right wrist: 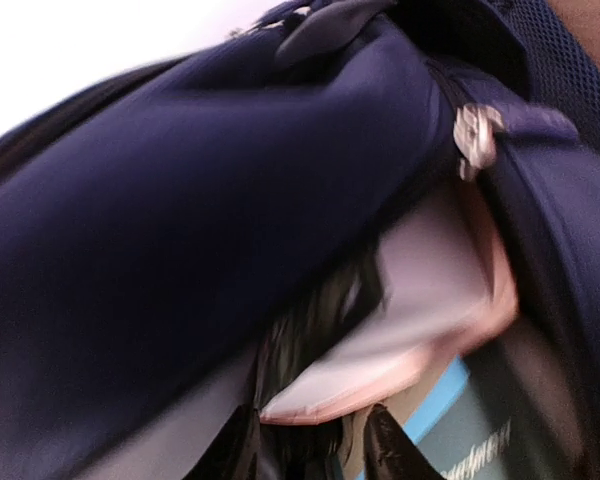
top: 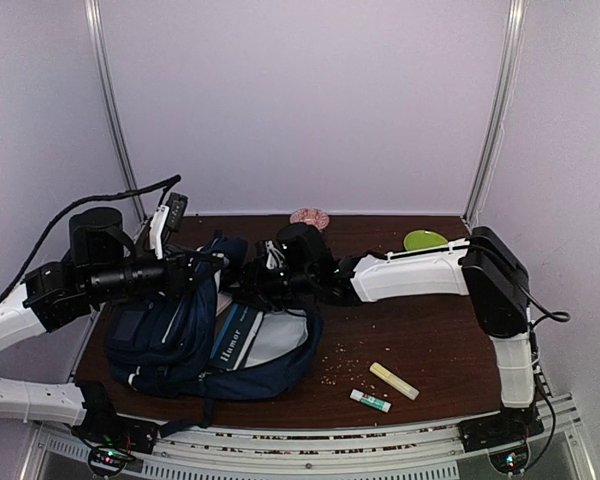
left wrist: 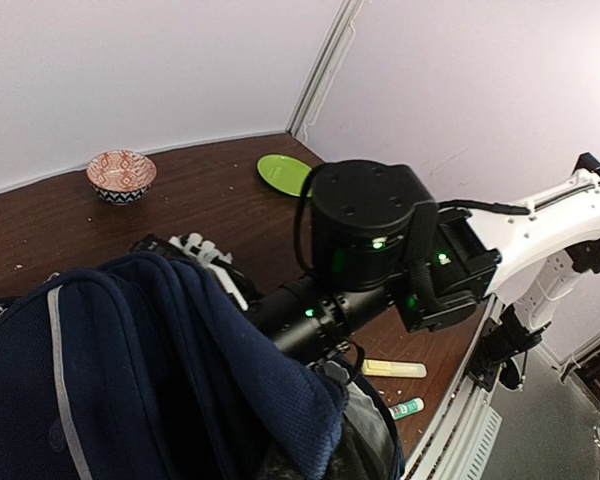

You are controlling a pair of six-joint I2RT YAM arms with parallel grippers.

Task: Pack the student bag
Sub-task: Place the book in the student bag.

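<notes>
On the left half of the brown table lay the bag, navy blue, mouth gaping toward the middle with pale lining showing inside. Its upper edge stood lifted at the back, where the left claw reached in from the left. That claw was closed tight. Its fingers were buried in the raised navy cloth, so it looked to be pinching the bag's top edge.

The right arm stretched across from the right side, and the right claw sat at the bag's mouth. In the blurred wrist view its two dark fingertips stood partly apart. A pale pinkish-white piece sat just above the gap, under a fold of navy cloth with a silver zip pull. Whether the fingers had hold of that piece could not be told.

At the back of the table sat a small patterned bowl and, farther right, a green plate. Near the front right lay a yellow stick and a white tube with a green cap, close together, with crumbs scattered around.
</notes>
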